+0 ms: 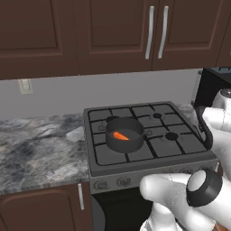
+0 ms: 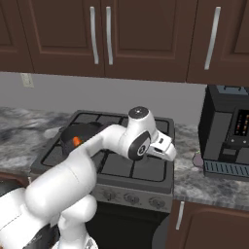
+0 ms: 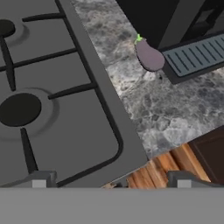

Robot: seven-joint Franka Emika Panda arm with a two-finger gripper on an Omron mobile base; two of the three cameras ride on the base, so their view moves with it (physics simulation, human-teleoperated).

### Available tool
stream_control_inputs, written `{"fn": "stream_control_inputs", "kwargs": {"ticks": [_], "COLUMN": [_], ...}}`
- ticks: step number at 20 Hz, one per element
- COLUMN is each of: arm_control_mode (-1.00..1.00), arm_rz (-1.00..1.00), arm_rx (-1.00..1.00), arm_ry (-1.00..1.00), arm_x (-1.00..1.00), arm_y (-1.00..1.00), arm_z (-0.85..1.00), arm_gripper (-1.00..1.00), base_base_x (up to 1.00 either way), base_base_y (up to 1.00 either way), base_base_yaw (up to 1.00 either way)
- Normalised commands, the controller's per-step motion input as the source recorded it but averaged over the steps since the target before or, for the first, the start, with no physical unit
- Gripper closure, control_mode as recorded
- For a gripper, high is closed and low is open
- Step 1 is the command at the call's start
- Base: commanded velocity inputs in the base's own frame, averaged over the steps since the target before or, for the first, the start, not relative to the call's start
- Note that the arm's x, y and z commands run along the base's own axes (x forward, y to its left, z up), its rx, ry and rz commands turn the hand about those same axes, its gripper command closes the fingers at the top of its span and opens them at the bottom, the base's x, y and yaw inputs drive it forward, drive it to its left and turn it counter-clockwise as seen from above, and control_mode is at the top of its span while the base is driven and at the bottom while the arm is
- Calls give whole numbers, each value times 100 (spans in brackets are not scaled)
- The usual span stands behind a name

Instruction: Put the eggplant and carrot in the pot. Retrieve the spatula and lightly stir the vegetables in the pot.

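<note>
While the carrot (image 1: 120,136) already lies inside the pot (image 1: 124,133) on the stove's (image 1: 149,135) front-left burner, the eggplant (image 3: 149,56) is not yet in, so the step in hand is, imo, the eggplant fetch, w/ the spatula and stirring to come after.

The eggplant rests on the marbled counter (image 3: 175,109) to the right of the stove, touching or just beside the dark coffee machine (image 2: 226,131), right at the front corner of its ribbed drip tray. From the right base view only a pale purple sliver peeks out at the machine's left foot. Its green stem end points toward the machine body.

The gripper (image 3: 109,181) hangs over the stove's front right corner, near the counter edge, w/ jaws spread as wide as they go and nothing between them. In the hand view both fingertips (image 3: 39,180) sit at the bottom, well apart, w/ stove edge and wood floor between them.

Next move, as I judge it: carry the hand right and toward the back, over the counter, until the eggplant is centred between the tips, then descend. The tight spot is the machine; the veg is tucked close against it, so approach from the stove side and turn the jaws so neither finger hits the tray. Then lift, swing back left across the stove, drop in the pot beside the carrot.

No spatula spotted in these views.
</note>
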Motion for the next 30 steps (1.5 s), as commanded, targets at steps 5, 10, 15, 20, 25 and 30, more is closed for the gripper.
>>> {"fn": "stream_control_inputs", "kwargs": {"ticks": [5,10,15,20,25,30], "arm_control_mode": [-100,-100,-100,-100,-100,-100], "arm_rz": [0,-3,-7,-7,0,0], "arm_rx": [-3,-3,0,0,0,0], "arm_ry": [0,0,2,0,0,0], "arm_x": [44,56,47,7,0,5], "arm_y": [-34,-37,-62,-44,-16,-9], "arm_z": [-2,0,-14,-20,-48,-34], "arm_gripper": [-100,-100,-100,-100,-100,-100], "base_base_x": [0,0,0,0,0,0], "base_base_y": [0,0,0,0,0,0], "base_base_yaw": [0,0,0,0,0,0]}}
